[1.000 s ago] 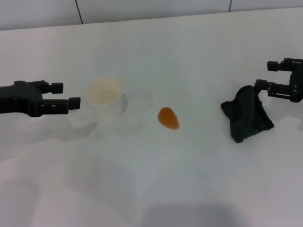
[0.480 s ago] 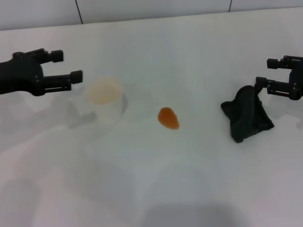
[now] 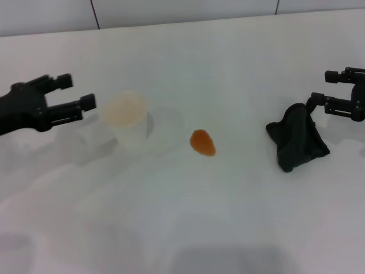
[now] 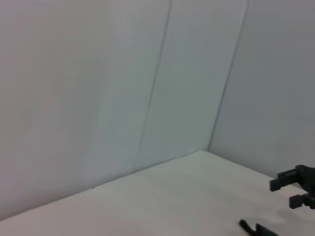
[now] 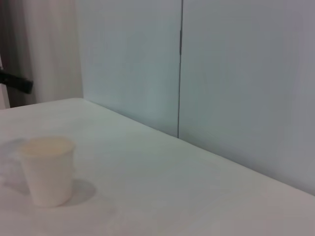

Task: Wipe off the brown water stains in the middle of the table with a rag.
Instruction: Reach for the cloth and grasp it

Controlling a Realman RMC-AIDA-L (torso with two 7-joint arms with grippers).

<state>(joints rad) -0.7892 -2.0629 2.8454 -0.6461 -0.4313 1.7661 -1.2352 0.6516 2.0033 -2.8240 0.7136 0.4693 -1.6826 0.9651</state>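
The brown water stain (image 3: 202, 141) is a small orange-brown oval blot in the middle of the white table (image 3: 228, 217). The black rag (image 3: 295, 137) lies in a lumpy wad at the right, well apart from the stain. My right gripper (image 3: 322, 87) is open and empty just beyond the rag's upper right corner, close to its tab. My left gripper (image 3: 78, 91) is open and empty at the left, raised beside a pale cup (image 3: 125, 117). The left wrist view shows the right gripper (image 4: 294, 188) far off.
The pale cup stands left of the stain and also shows in the right wrist view (image 5: 47, 169). A wall with dark seams (image 3: 94, 12) runs along the table's far edge.
My left gripper has lifted from beside the cup, tilted, and drawn back a little to the left. The right gripper has barely shifted. Rag and stain are unmoved.
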